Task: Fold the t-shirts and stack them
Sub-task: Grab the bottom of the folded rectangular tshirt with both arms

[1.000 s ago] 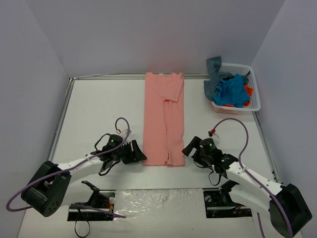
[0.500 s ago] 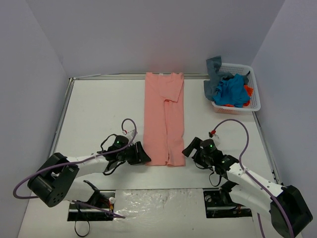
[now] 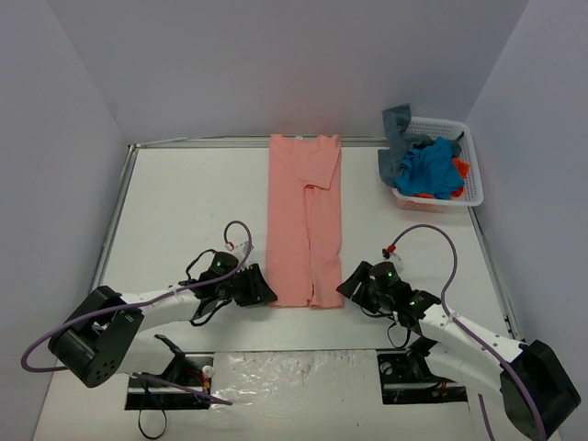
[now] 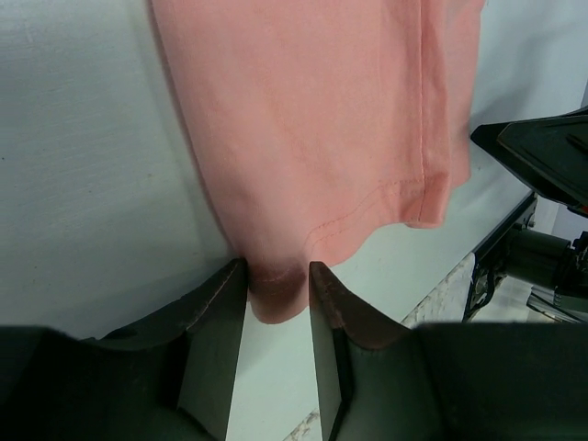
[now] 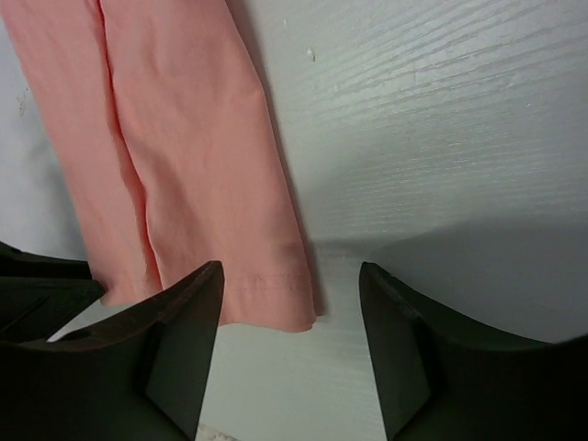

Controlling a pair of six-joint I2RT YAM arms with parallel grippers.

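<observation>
Black jaws of my left gripper (image 3: 266, 292) sit low on the table (image 3: 175, 202) at the near-left corner of the pink shirt (image 3: 305, 220). The arm reaches in from the left, with a purple cable (image 3: 234, 228) looped above its wrist. On the left wrist camera I see the jaws drawn close together, the hem corner lying in the narrow gap and cloth meeting both inner faces. I cannot tell whether they pinch it or merely bracket it. The pink shirt lies flat in the middle of the table, folded lengthwise into a long narrow strip, with the collar end at the far edge and the hem toward me. One sleeve is folded across the top layer near the collar, and a line where the folded sides meet runs down its length. At the near-right hem corner is my right gripper (image 3: 346, 287), jaws about half open and closing. In the right wrist view one jaw stands over the hem and the other over bare table beside the cloth, with the corner lying between them. I cannot tell whether either touches it. At the far right corner the white basket (image 3: 472, 152) holds a heap: a grey shirt (image 3: 397, 124) draped over its left rim, a blue shirt (image 3: 427, 170) on top, and a bit of orange shirt (image 3: 461, 168) beside the blue.
</observation>
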